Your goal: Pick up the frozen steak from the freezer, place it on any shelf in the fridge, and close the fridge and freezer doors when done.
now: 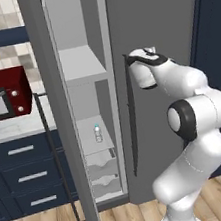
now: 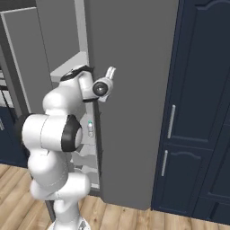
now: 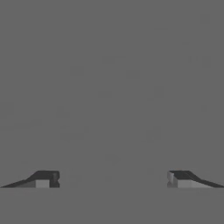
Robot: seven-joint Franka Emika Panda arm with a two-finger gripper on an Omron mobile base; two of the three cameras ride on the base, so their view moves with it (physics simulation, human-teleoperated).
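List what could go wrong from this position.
1. The end effector is open and empty against the flat grey fridge door, beside the handle rather than around it, so a push could glance off.
2. The freezer door stands wide open with a small bottle on a shelf inside; closing only one door leaves the job unfinished.
3. No steak is visible, so its placement cannot be confirmed.

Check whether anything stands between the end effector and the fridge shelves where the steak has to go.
Yes. The wider fridge door is shut, its grey panel right in front of the open end effector. The freezer door stands open on the left.
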